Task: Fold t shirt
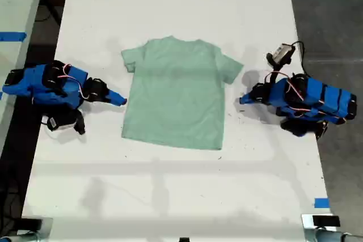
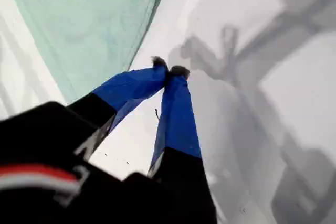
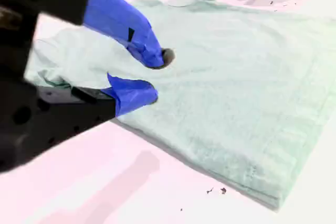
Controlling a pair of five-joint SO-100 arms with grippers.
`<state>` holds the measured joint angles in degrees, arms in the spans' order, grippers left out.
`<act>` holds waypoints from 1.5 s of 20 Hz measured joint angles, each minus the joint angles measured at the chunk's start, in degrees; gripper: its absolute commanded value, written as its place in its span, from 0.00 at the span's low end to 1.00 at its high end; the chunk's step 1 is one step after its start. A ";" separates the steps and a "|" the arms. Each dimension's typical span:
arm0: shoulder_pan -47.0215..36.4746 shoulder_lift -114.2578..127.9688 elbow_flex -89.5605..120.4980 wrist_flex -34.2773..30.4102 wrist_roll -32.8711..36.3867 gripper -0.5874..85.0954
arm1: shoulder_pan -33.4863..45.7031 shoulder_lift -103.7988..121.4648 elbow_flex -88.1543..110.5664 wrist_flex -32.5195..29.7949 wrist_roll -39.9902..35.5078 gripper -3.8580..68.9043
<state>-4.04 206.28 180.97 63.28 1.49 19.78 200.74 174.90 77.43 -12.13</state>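
Pale mint-green short-sleeved cloth t shirt (image 1: 176, 94) spread flat on the white table (image 1: 170, 196), with one blue arm at each side.

The t shirt lies unfolded in the middle of the table, round neck toward the top of the exterior view, hem toward the bottom and both sleeves out. My first gripper (image 2: 169, 69) is clenched: its blue fingertips meet with nothing between them, low over bare table just beside the shirt's edge (image 2: 89, 24), on the exterior view's right (image 1: 244, 100). My second gripper (image 3: 157, 74) is released, its jaws a little apart and holding nothing, at the shirt's (image 3: 236, 77) other side edge near a sleeve, on the exterior view's left (image 1: 121, 100). Whether either gripper touches the cloth I cannot tell.
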 measured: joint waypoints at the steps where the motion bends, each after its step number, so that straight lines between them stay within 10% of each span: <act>1: 0.00 0.00 0.00 0.00 0.00 0.09 | -0.18 0.00 0.00 0.00 0.00 0.08; 9: 0.00 0.00 0.00 0.00 0.00 0.09 | 4.48 -9.58 -13.27 1.67 -2.81 0.08; 15: 0.00 0.00 0.00 0.00 0.00 0.09 | 27.33 -60.47 -52.91 4.22 -25.58 0.42; 25: 0.00 0.00 0.00 0.00 0.00 0.09 | 38.32 -94.48 -54.23 -19.78 -31.03 0.32; 28: 0.00 0.00 0.00 0.00 0.00 0.10 | 39.55 -110.74 -66.18 -13.54 -31.38 0.04; 30: 0.00 0.00 0.00 0.00 0.00 0.10 | 39.29 -123.84 -80.33 -5.36 -31.11 0.04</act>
<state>-4.04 206.28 180.97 63.28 1.49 59.06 76.90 94.57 72.07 -43.24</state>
